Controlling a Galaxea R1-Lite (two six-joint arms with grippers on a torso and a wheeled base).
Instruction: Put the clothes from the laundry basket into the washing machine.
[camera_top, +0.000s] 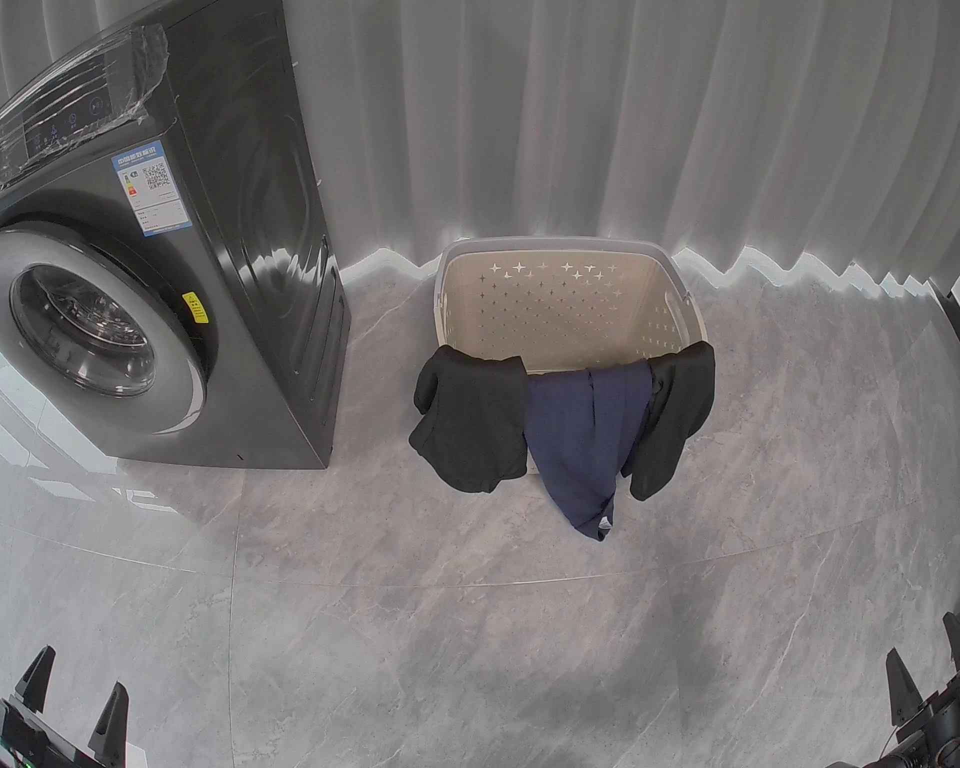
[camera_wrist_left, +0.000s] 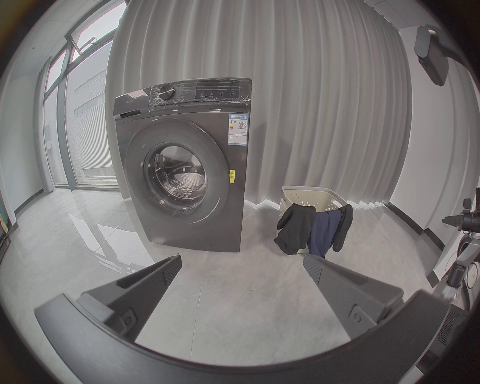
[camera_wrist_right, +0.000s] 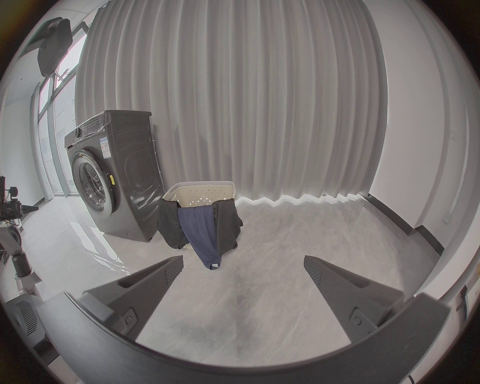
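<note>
On the grey floor (camera_top: 400, 620), at its far left side by the curtain, stands a dark washing machine (camera_top: 250, 200) with its round glass door (camera_top: 90, 330) shut. At the near left edge of the floor, the left gripper (camera_top: 78, 685) hangs low with its fingers spread apart and nothing between them. Just right of the machine, against the curtain, sits a pale laundry basket (camera_top: 560, 243). Three garments hang over its near rim: a black garment (camera_top: 472, 415) on the left, a navy garment (camera_top: 585, 440) in the middle that trails down to the floor, and a second black garment (camera_top: 675, 415) on the right. At the near right edge, the right gripper (camera_top: 922, 650) also hangs with fingers apart, holding nothing. Both grippers are well apart from the basket and the machine. The task appears to be at its very beginning, with no garment picked up yet. The next move likely calls for coming closer, and the shut door would probably need opening before any garment can go in.
</note>
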